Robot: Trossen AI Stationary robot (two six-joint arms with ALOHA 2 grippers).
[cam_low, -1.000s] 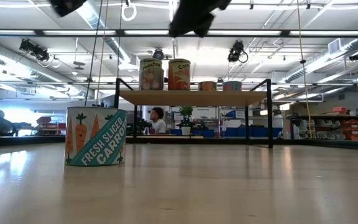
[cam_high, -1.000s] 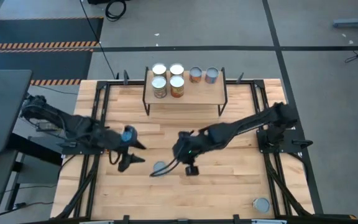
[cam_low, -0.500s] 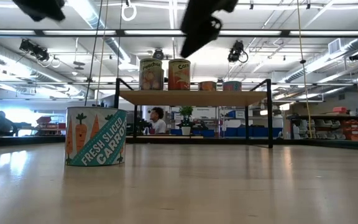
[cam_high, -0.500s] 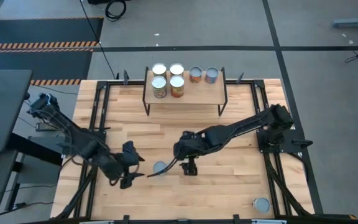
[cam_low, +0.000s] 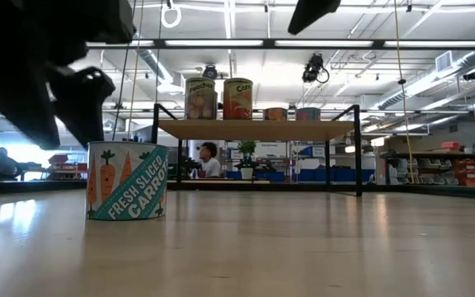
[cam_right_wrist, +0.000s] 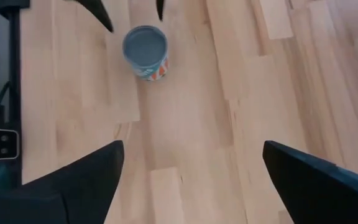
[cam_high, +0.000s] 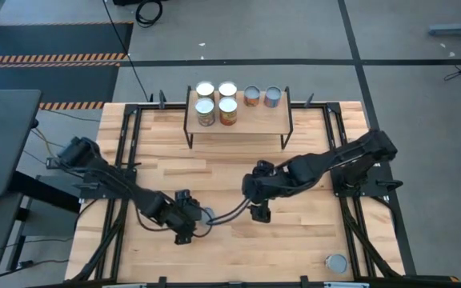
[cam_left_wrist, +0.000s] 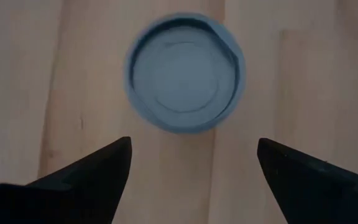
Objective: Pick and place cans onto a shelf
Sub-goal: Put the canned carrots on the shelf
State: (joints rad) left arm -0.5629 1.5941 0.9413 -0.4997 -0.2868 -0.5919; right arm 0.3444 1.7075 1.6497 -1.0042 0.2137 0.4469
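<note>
While bringing the left gripper (cam_left_wrist: 192, 142) down on the carrot can (cam_left_wrist: 185, 81), better to keep the round top centred between the two fingers. Spread wide at this moment and gripping nothing, with the can just beyond the tips. Seems not yet low enough; should go down the sides before closing, and close on the label, not on the rim. Best to stay upright during the lift, to judge from the smooth tin.

Stands on the table (cam_high: 294, 240), left of the middle and towards the near side, well apart from the shelf (cam_high: 250, 120) at the far edge.

Already holds six cans (cam_high: 227, 112): four on its left part, two smaller ones further right. Leaves bare board on the right part and along the near edge, so probably wise to aim there and come in above the tops.

Should watch the right gripper (cam_right_wrist: 193, 144) too: open and empty, hanging near the middle of the table, right of the can, perhaps in the path to the shelf. Waits alone at the near right corner, one more can (cam_high: 337, 262).
</note>
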